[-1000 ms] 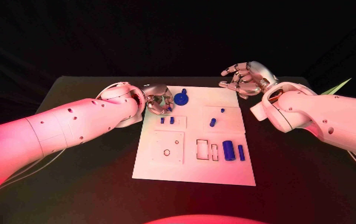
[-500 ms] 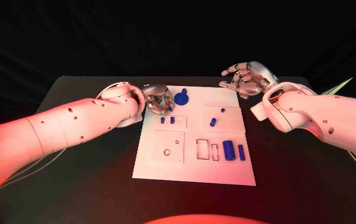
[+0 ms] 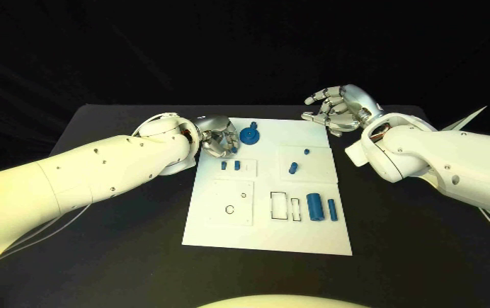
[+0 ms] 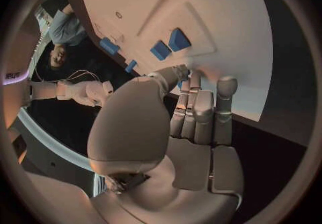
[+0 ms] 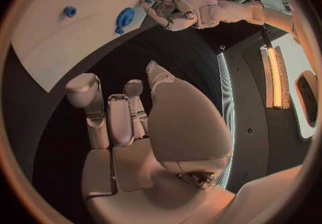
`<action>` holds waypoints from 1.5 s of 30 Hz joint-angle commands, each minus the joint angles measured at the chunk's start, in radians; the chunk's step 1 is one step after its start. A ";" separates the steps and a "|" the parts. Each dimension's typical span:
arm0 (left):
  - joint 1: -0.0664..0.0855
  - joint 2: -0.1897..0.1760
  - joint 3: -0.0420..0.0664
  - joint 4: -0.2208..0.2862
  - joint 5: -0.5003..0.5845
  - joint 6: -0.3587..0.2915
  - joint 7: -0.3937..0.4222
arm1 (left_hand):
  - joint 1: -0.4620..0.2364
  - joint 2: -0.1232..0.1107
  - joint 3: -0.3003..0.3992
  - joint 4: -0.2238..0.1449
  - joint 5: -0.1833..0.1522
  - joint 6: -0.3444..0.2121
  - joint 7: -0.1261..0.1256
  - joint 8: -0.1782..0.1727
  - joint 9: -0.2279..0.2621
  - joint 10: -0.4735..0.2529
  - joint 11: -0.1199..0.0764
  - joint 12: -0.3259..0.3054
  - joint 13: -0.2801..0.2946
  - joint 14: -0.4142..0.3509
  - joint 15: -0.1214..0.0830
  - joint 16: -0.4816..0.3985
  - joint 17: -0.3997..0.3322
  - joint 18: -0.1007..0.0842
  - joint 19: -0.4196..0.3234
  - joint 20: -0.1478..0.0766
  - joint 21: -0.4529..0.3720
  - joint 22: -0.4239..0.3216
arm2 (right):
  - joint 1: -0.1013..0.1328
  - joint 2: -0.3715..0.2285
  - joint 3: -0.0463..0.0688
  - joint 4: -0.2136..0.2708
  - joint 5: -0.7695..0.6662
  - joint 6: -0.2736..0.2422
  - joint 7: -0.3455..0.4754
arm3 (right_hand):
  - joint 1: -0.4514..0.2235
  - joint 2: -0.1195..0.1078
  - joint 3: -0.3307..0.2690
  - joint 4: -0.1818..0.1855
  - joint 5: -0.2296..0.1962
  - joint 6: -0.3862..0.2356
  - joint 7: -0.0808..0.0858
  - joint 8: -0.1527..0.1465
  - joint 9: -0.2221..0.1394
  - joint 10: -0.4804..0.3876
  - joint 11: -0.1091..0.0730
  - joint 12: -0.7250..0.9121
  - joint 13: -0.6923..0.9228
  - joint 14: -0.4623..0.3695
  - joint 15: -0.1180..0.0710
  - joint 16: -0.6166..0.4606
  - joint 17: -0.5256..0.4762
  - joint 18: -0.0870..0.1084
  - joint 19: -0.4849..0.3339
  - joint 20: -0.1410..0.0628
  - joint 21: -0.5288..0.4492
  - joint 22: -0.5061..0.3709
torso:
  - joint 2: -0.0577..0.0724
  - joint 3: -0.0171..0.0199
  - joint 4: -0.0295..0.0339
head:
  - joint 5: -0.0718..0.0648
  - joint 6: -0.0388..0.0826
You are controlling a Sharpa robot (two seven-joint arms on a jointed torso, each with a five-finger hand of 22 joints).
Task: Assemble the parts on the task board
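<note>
A white task board [image 3: 268, 234] lies mid-frame on the black table [image 3: 112, 251]. The left hand [image 3: 217, 138], fingers curled together on a small blue part, hovers over its upper-left corner; the right hand [image 3: 338, 110], fingers apart, hangs upper right. Blue parts [image 3: 314, 207] sit across the board.

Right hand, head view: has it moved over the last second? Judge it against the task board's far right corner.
No. The right hand hovers just beyond the far right corner of the task board, at the same offset as before; only the lighting differs.
</note>
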 commanded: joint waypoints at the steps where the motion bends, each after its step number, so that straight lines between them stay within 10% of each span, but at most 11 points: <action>1: 0.000 0.001 0.000 0.001 0.001 0.004 -0.005 | -0.019 -0.007 0.033 -0.004 -0.001 -0.026 0.003 -0.012 -0.014 0.002 0.005 -0.012 0.005 -0.018 0.002 0.006 -0.015 0.002 -0.017 0.000 -0.017 -0.019 | -0.001 0.000 0.000 0.000 0.000 0.003 0.002 | -0.015 -0.002 0.046 0.003 0.016 0.011 0.005 0.026 0.007 -0.030 -0.006 -0.011 -0.006 0.019 -0.003 -0.017 -0.006 0.022 -0.006 -0.003 -0.013 -0.003 | 0.000 -0.0001 0.0001 | -0.001 -0.001; 24: 0.000 -0.014 0.000 -0.004 0.001 0.009 -0.023 | -0.027 -0.024 0.030 -0.002 -0.002 -0.053 0.003 -0.034 -0.022 -0.014 0.011 -0.029 0.007 -0.034 0.007 0.002 -0.033 0.005 -0.033 0.002 -0.033 -0.038 | -0.001 -0.001 0.000 -0.003 -0.002 0.008 -0.008 | -0.021 -0.004 0.046 0.003 0.012 0.008 0.005 0.028 0.006 -0.045 -0.006 -0.028 -0.029 0.018 -0.003 -0.025 -0.012 0.025 -0.009 -0.003 -0.032 -0.015 | 0.000 -0.0002 -0.0006 | -0.002 0.000; 31: 0.000 -0.039 0.002 -0.005 0.036 -0.017 -0.012 | -0.015 -0.017 0.038 -0.007 0.000 -0.049 0.006 -0.034 -0.022 -0.019 0.013 -0.034 0.009 -0.041 0.008 0.000 -0.043 0.007 -0.040 0.002 -0.039 -0.045 | -0.002 -0.004 0.000 -0.011 -0.089 0.071 -0.055 | 0.025 -0.022 0.128 -0.006 0.033 0.007 0.012 0.039 -0.005 -0.131 0.000 -0.305 -0.272 0.006 -0.001 -0.074 -0.044 0.032 -0.015 -0.002 -0.120 -0.065 | 0.000 -0.0008 -0.0009 | -0.008 0.003; 38: 0.001 -0.087 0.016 -0.007 0.301 -0.106 0.069 | 0.008 -0.003 0.068 -0.025 0.002 -0.018 0.020 -0.026 -0.020 -0.033 0.027 -0.046 0.008 -0.129 0.017 -0.057 -0.184 0.031 -0.133 0.003 -0.103 -0.139 | -0.006 -0.003 0.000 -0.026 -0.345 0.189 -0.125 | 0.060 -0.084 0.310 -0.074 0.028 0.082 0.021 0.013 -0.038 -0.071 0.020 -0.641 -0.563 0.018 0.010 -0.073 -0.035 0.026 0.006 0.005 -0.091 -0.034 | -0.001 -0.0006 -0.0019 | -0.029 0.012; 41: 0.001 -0.113 0.019 0.001 0.521 -0.123 0.135 | 0.003 0.001 0.072 -0.030 0.001 -0.014 0.027 -0.029 -0.022 -0.043 0.033 -0.047 0.007 -0.244 0.021 -0.153 -0.358 0.032 -0.166 0.006 -0.121 -0.146 | -0.011 -0.001 0.000 -0.031 -0.495 0.224 -0.163 | 0.045 -0.094 0.333 -0.089 0.004 0.097 0.014 0.002 -0.045 -0.064 0.017 -0.690 -0.605 0.027 0.011 -0.049 -0.010 0.023 0.015 0.005 -0.057 -0.011 | 0.000 -0.0012 -0.0010 | -0.044 0.016; 45: 0.001 -0.147 0.021 0.024 0.776 -0.092 0.216 | -0.006 0.010 0.060 -0.028 -0.001 -0.017 0.031 -0.035 -0.025 -0.047 0.036 -0.043 0.008 -0.281 0.024 -0.211 -0.399 0.032 -0.194 0.010 -0.150 -0.160 | -0.020 0.004 0.000 -0.035 -0.666 0.254 -0.215 | 0.019 -0.110 0.343 -0.097 -0.017 0.114 0.007 -0.008 -0.050 -0.056 0.016 -0.729 -0.644 0.039 0.013 -0.021 0.019 0.016 0.029 0.003 -0.015 0.016 | 0.002 -0.0032 -0.0007 | -0.055 0.019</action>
